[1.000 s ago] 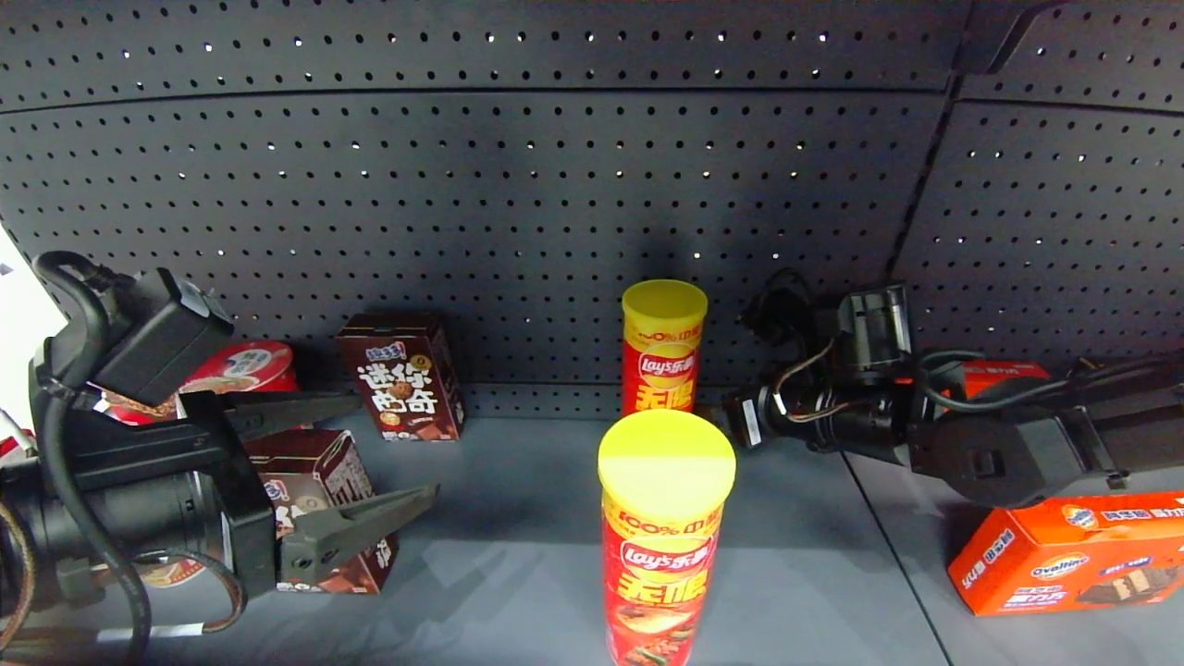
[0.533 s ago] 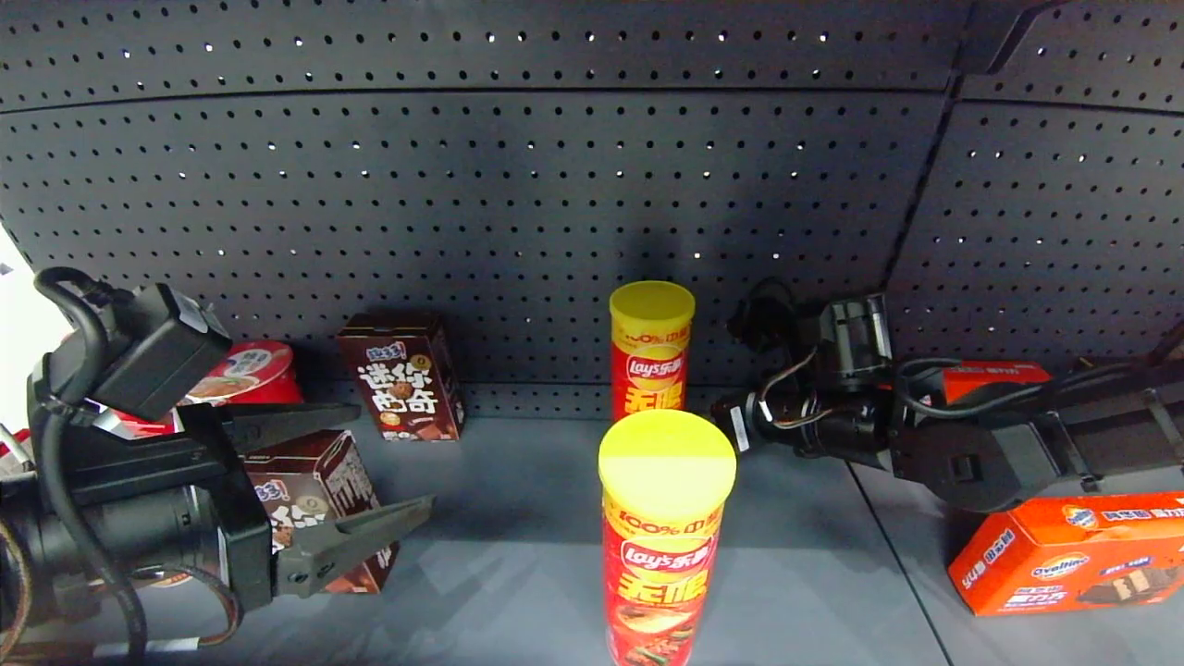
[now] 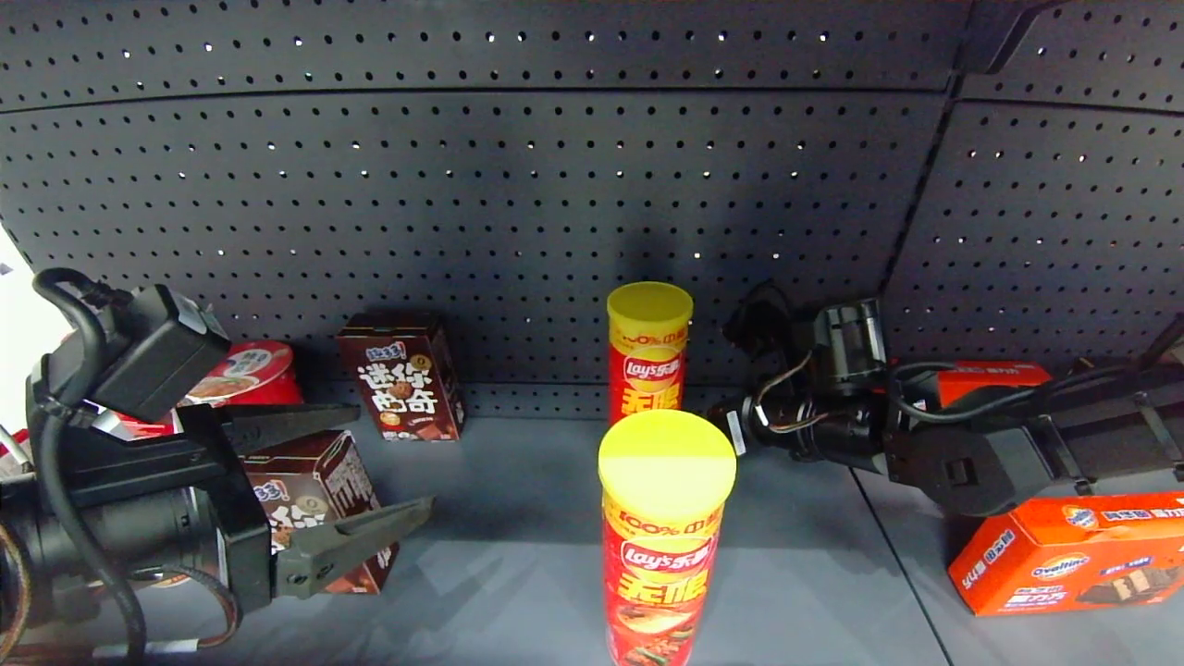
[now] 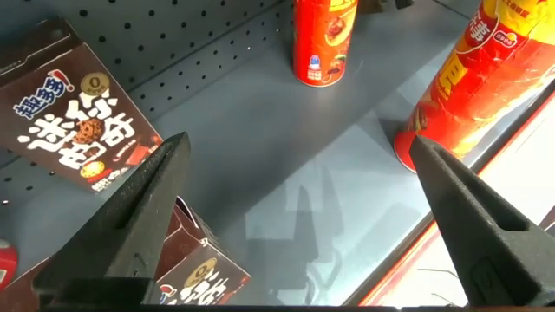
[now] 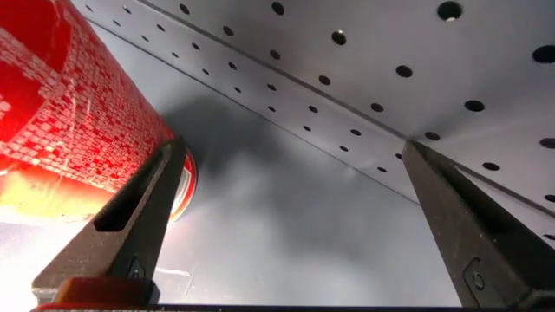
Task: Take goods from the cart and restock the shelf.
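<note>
Front of shelf (image 3: 518,518): a front can (image 3: 664,546), red with a yellow lid, stands upright at the shelf's front edge, near the middle.

Left arm: it lies level over the left end of the shelf and points toward the centre. The left gripper (image 3: 393,455) is spread wide and holds nothing. In the left wrist view its gap (image 4: 297,146) frames bare shelf. The front can (image 4: 473,82) stands apart from it, beyond one finger. A near box (image 3: 314,474), brown, sits just beside the gripper and is partly covered by its fingers.

Right side: an orange box (image 3: 1064,555) lies flat near the front.

Right arm (image 3: 962,453): it reaches in level from the right, above the orange box, with its wrist toward the rear can (image 3: 647,356). In the right wrist view the right gripper (image 5: 293,149) is spread open and empty. The rear can (image 5: 69,130) stands upright just outside one finger, not between the two. Whether that finger touches the can cannot be told.

Back of shelf: the rear can stands directly behind the front can, close to the pegboard (image 3: 462,203). To its left stand a far box (image 3: 400,375), brown and upright, and a red cup (image 3: 242,368).
</note>
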